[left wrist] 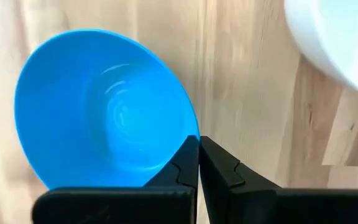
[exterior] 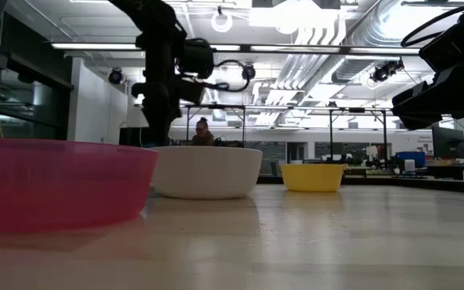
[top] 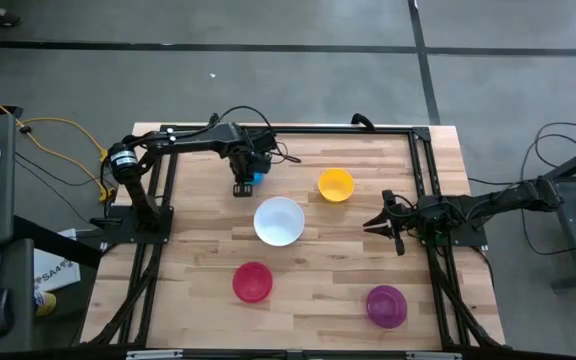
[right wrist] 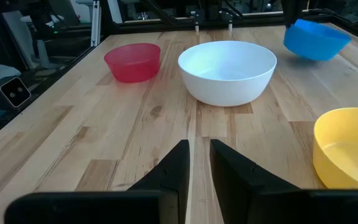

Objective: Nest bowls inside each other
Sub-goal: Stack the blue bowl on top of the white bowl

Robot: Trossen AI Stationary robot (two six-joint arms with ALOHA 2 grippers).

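A pale wooden surface (top: 298, 270) sits inside a black frame on a grey concrete floor. The low view looks across it into a large workshop with ceiling ducts and strip lights, where a person (exterior: 202, 132) sits far in the background.

Five small round bowls are in view. The white bowl (top: 279, 221) stands near the middle of the surface. The yellow bowl (top: 335, 184) stands behind it and toward the right arm's side, apart from it. The red-pink bowl (top: 252, 282) stands in front of the white one, toward the left, and the purple bowl (top: 386, 306) sits near the front right corner, well apart from the others. None of these four touches another.

The blue bowl (left wrist: 104, 112) is at the back of the surface, behind the white bowl and slightly to its left. The left gripper (top: 246, 184) holds it: the fingers (left wrist: 178, 171) are pressed together on its rim, pinching the wall. In the right wrist view the blue bowl is tilted and appears lifted off the wood.

The right gripper (top: 380, 222) waits at the right side of the surface, pointing toward the white bowl. Its fingers (right wrist: 173, 167) stand slightly apart with nothing between them.
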